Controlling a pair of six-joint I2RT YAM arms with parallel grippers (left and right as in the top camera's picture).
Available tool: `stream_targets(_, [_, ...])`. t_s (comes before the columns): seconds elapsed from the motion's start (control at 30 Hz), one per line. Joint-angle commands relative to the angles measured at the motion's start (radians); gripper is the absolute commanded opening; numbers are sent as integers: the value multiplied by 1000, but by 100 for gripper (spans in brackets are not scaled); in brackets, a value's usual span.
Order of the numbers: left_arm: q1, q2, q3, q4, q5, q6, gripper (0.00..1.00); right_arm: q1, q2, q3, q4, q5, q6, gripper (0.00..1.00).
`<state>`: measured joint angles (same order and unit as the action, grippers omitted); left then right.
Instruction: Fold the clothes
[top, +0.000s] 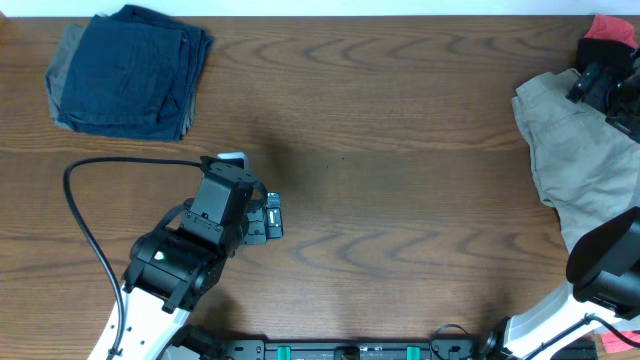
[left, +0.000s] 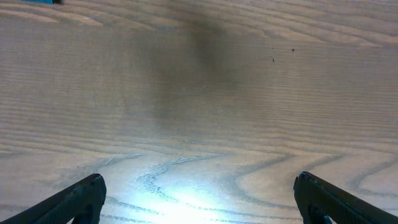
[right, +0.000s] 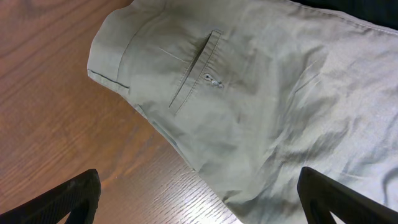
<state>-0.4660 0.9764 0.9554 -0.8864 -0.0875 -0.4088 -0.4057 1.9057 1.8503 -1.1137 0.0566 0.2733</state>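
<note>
Brown wood-grain table (top: 400, 150) fills the overhead view. At its right edge lies a khaki pair of shorts (top: 585, 150), rumpled and spread out unfolded. The right wrist view shows the waistband corner and a back pocket (right: 198, 73) with a small button. In the far left corner sits a folded pile of navy shorts (top: 135, 70), and a grey-olive layer (top: 62, 62) shows under the pile's left edge.

The left arm (top: 195, 250) reaches in from the near left side, trailing a black cable (top: 85, 200). The left gripper (left: 199, 199) has its fingers spread wide over bare wood, holding nothing and well apart from both piles. The right gripper (right: 199, 199) is also spread wide and empty, hanging above the edge of the khaki shorts where cloth meets table.

A coral-red garment (top: 612, 30) and a black one (top: 600, 80) sit bunched at the far right corner, touching the khaki pair.
</note>
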Motion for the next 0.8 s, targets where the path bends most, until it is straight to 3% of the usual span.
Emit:
stream_targets(0.0, [-3,3,-2,-3,-9,-8,98,-6,-2,4,-1,3,-12,99])
stream_targets(0.23, [21,-66,-96,52,-10,-15,98,-6,-2,4,-1,3,-12,99])
stream_targets(0.53, [235,-392,-513,443,67,-11,98,-6,-2,4,-1,3,-12,99])
stream_targets(0.77, [368,-657,-723,705,197,171,98,-6,-2,4,-1,3,-12,99])
